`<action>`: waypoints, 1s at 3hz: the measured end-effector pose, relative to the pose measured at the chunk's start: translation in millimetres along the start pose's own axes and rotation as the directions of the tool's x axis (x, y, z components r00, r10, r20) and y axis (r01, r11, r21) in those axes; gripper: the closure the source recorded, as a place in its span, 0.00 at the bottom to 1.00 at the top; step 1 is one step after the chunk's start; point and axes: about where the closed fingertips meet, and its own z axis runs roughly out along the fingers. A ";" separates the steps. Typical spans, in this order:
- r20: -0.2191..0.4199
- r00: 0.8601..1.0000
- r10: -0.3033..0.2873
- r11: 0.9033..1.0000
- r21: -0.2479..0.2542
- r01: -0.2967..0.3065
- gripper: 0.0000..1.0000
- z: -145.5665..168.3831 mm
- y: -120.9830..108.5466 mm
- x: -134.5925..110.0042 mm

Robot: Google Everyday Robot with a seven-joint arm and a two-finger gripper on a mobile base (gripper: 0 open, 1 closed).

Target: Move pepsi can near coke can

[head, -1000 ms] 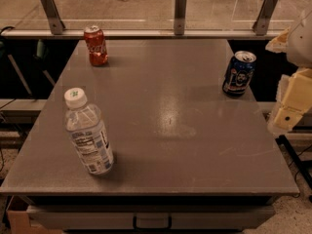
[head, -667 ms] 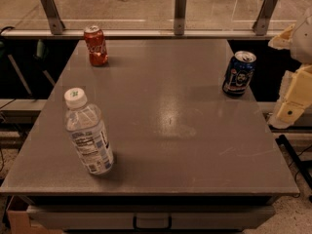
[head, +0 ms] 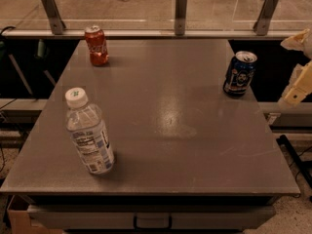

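The hand (head: 298,84) is the hardest thing for me to read. Only pale cream parts of it poke in at the right edge of the view, cut off by the frame. It sits just off the right side of the counter (head: 170,126), at about the level of the pepsi can. I cannot tell whether it is wide, narrow or gripping something. It is apart from the can, with a dark gap between them.

The pepsi can (head: 239,73) stands upright near the counter's right edge, toward the far side, with its silver top up. Its label is too blurred for me to read. The coke can (head: 96,45) stands upright at the far left corner, well apart from the pepsi can, with nearly the whole width of the counter between them. A clear water bottle (head: 89,133) with a white cap stands at the near left, and I can't make out the print on its label.

Below the counter's front edge I see a drawer (head: 146,217) with a dark handle (head: 152,222), its lower part cut off by the frame. The space beside and beneath the counter is dark, and I can't make out much there.

By my count there are two cans, one blue and one red. There is one bottle and one hand. Three metal posts (head: 181,11) stand along the rail behind the counter.
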 end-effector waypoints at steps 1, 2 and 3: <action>0.129 0.990 0.054 0.998 -0.041 -0.049 0.00 37.4 -33.9 15.6; 0.262 0.960 0.095 0.994 -0.085 -0.075 0.00 67.7 -50.6 11.0; 0.406 0.905 0.130 0.988 -0.130 -0.083 0.00 88.2 -56.5 -6.1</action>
